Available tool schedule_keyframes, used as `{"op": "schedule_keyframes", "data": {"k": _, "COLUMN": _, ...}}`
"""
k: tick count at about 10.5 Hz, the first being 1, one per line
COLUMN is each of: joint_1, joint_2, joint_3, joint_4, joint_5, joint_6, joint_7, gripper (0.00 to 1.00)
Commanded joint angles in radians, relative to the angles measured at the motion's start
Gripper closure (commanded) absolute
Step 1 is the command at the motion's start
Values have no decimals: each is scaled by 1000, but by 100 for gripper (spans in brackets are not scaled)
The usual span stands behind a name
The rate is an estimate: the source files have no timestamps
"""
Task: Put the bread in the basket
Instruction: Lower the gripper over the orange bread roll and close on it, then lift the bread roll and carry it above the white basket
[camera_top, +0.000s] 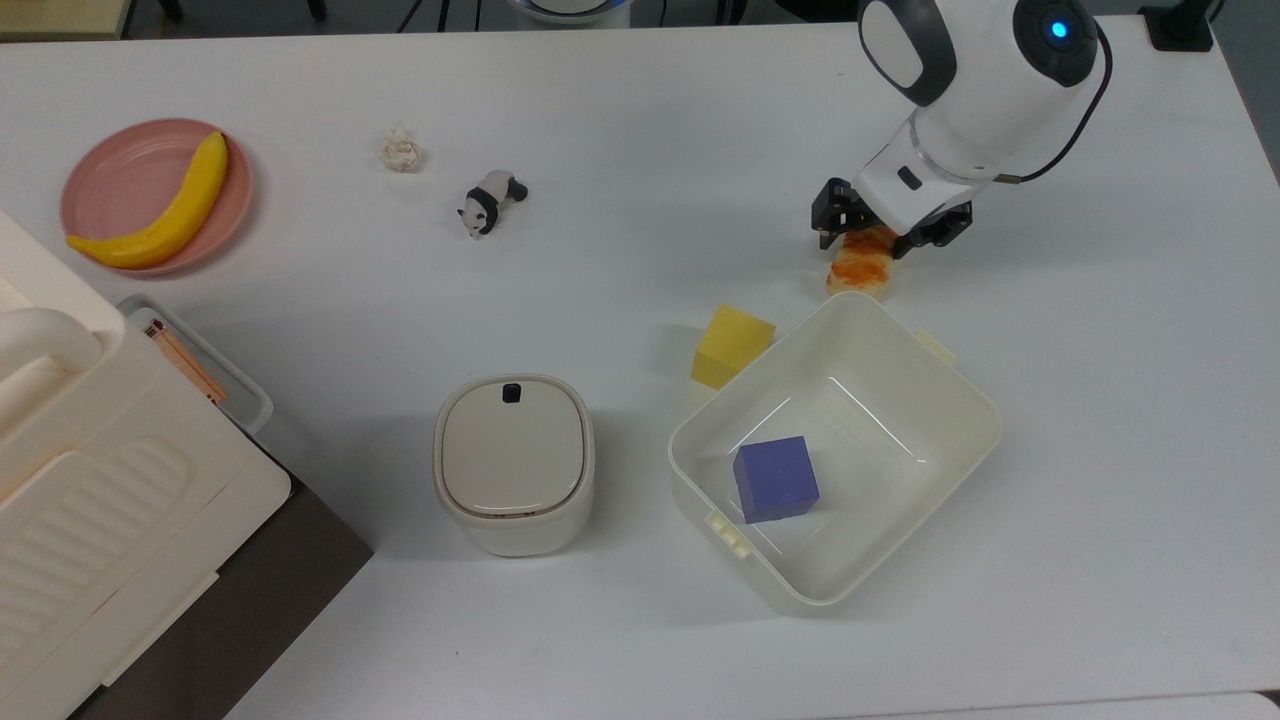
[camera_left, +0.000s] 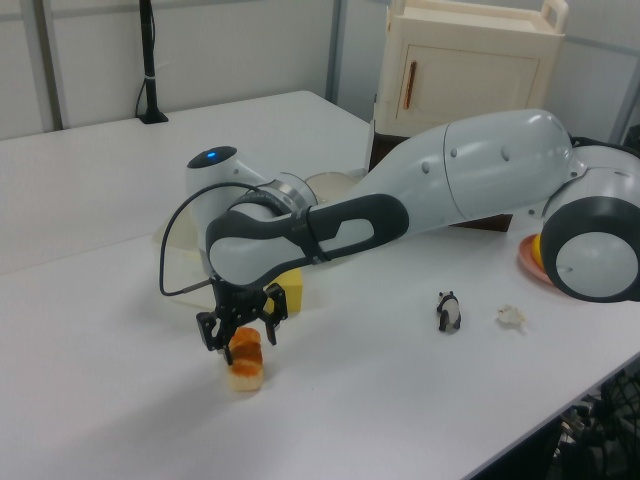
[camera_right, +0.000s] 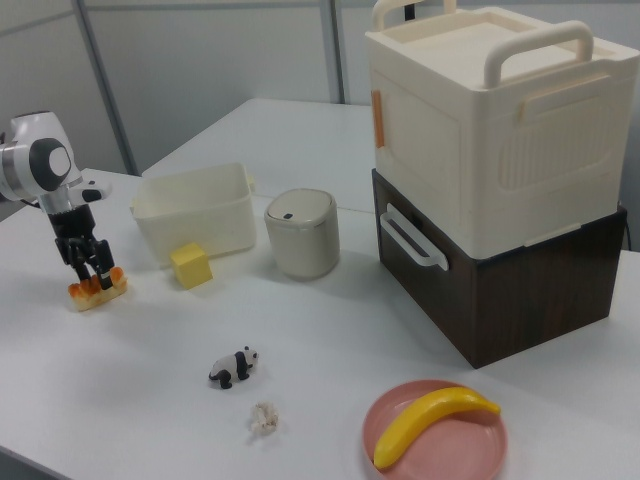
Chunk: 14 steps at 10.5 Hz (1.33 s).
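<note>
White counter carries everything, with a cream storage box stacked on a dark brown one at its edge. Low over it, the hand points straight down, its two black fingers set astride one end of the bread. The loaf lies flat on the counter, its far end sticking out from under the hand toward the basket. Whether the fingers are pressing the loaf or just flanking it I cannot tell.

Just beyond the bread's free end stands the basket, near but not touching it, with a blue cube lying inside. A yellow foam cube sits against the basket's outer wall, between the hand and the lidded white bin. Well away from the hand are a panda figurine, a crumpled scrap of paper, and a banana on a pink plate.
</note>
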Motion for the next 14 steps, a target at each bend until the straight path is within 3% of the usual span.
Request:
{"op": "schedule_keyframes", "data": {"k": 1, "joint_1": 15, "joint_2": 15, "joint_3": -8, "joint_4": 0, "joint_5": -37, "joint_6": 18, "joint_7": -12, "gripper": 89}}
{"op": "schedule_keyframes", "data": {"k": 2, "joint_1": 12, "joint_2": 14, "joint_3": -8, "joint_4": -2, "joint_5": -37, "joint_6": 18, "joint_7": -43, "gripper": 100}}
{"op": "schedule_keyframes", "data": {"k": 7, "joint_1": -63, "joint_2": -70, "joint_3": -11, "joint_4": 0, "joint_5": -37, "joint_6": -56, "joint_7": -145, "gripper": 100}}
{"op": "schedule_keyframes", "data": {"k": 14, "joint_1": -146, "joint_2": -254, "joint_3": -11, "joint_4": 1, "joint_5": -28, "joint_6": -353, "joint_7": -406, "gripper": 100}}
